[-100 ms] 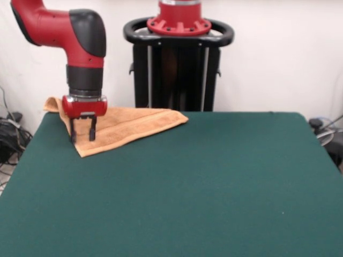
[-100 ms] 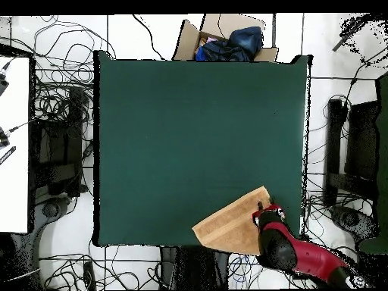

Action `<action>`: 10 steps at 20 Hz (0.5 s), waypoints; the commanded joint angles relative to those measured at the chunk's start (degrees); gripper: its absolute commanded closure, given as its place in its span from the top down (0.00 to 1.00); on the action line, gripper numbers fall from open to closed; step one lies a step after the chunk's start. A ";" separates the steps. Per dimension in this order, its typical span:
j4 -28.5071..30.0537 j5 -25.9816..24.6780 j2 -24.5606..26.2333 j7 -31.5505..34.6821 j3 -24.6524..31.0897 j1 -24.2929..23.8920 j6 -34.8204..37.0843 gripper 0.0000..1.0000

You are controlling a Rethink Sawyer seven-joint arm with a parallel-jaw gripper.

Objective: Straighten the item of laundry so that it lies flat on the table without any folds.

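Observation:
The item of laundry (image 1: pixel 128 124) is an orange-tan towel lying folded into a rough triangle at the table's far left corner in the front view; in the overhead view the item of laundry (image 2: pixel 227 223) sits at the bottom right of the table (image 2: pixel 189 136). My gripper (image 1: pixel 83 135) hangs over the towel's left part with its two dark fingers apart and pointing down, tips at or just above the cloth. Nothing is held between them. From overhead the gripper (image 2: pixel 265 215) is at the towel's right edge, mostly hidden by the arm.
The green table (image 1: pixel 203 182) stretches wide in front of the towel. A cardboard box (image 2: pixel 227 38) with dark blue cloth stands beyond the table's top edge in the overhead view. Cables lie on the floor around the table.

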 commanded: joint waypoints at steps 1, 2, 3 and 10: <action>-4.46 -0.48 6.36 7.63 0.60 2.42 9.76 0.00; -4.47 -0.42 6.36 7.63 0.58 2.44 9.81 0.00; -4.51 -0.42 6.36 7.56 0.57 2.39 9.70 0.00; -5.02 -0.22 5.91 6.72 3.83 0.59 11.83 0.00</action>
